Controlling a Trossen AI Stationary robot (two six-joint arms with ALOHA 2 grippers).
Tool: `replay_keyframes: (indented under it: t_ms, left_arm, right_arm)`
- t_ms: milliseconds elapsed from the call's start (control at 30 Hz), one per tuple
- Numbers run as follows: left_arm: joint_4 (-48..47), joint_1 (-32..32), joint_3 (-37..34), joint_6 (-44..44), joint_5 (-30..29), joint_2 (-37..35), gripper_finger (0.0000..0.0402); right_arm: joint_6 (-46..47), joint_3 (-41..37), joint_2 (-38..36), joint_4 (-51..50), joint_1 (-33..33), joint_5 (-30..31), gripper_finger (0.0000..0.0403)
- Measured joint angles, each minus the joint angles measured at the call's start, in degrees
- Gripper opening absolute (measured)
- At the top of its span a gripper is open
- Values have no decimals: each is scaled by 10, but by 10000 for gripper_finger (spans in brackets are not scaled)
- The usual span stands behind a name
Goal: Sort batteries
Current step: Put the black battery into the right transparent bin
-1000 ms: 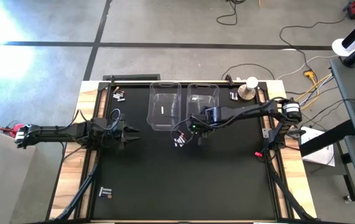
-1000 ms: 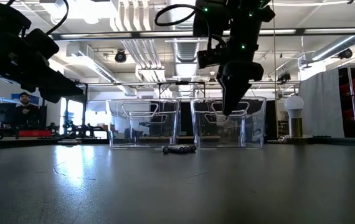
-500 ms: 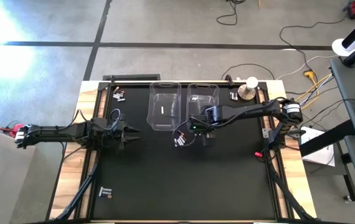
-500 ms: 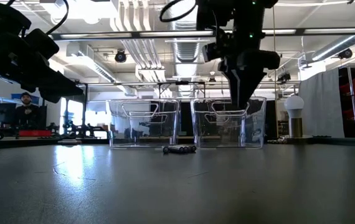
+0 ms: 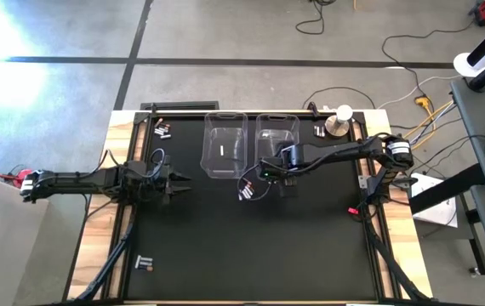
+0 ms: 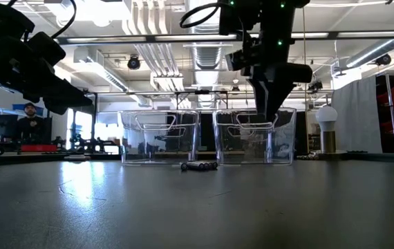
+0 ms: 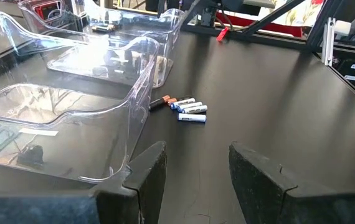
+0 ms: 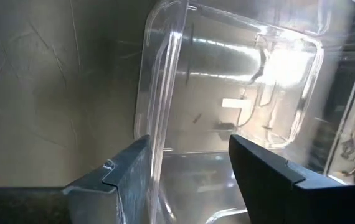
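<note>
Several batteries lie in a small heap on the black table, just in front of two clear bins; they also show in the left wrist view and the low view. Some are white, one is dark with a copper end. The left bin holds only a flat white label. My right gripper hangs open, pointing steeply down over the near end of the right bin; nothing lies between its fingers. My left gripper waits open at the table's left.
More batteries lie at the far left, the near left and the far right. A round stand with a white ball sits at the far right corner. A small red thing lies by the right edge.
My right gripper has rolled about its own axis and tipped further, so that in the low view its fingertips have swung from the middle of the right bin's front toward that bin's right part. The batteries and bins have stayed where they were.
</note>
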Motion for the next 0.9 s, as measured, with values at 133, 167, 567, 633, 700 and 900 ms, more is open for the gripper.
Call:
replay_keyframes:
  t_ms: [133,167,567,633,700,900]
  left_arm:
    - [0,0,0,0,0,0,155]
    - [0,0,0,0,0,0,155]
    - [0,0,0,0,0,0,155]
    - [0,0,0,0,0,0,155]
    - [0,0,0,0,0,0,155]
    - [0,0,0,0,0,0,155]
  right_arm:
    - [-23,10,0,-15,3,-3,208]
    - [-26,18,0,-20,5,-3,209]
    - [107,178,-1,-35,94,10,239]
    - [152,185,-1,-23,120,13,238]
    - [196,183,-1,5,147,13,234]
    - [314,113,-1,187,227,59,224]
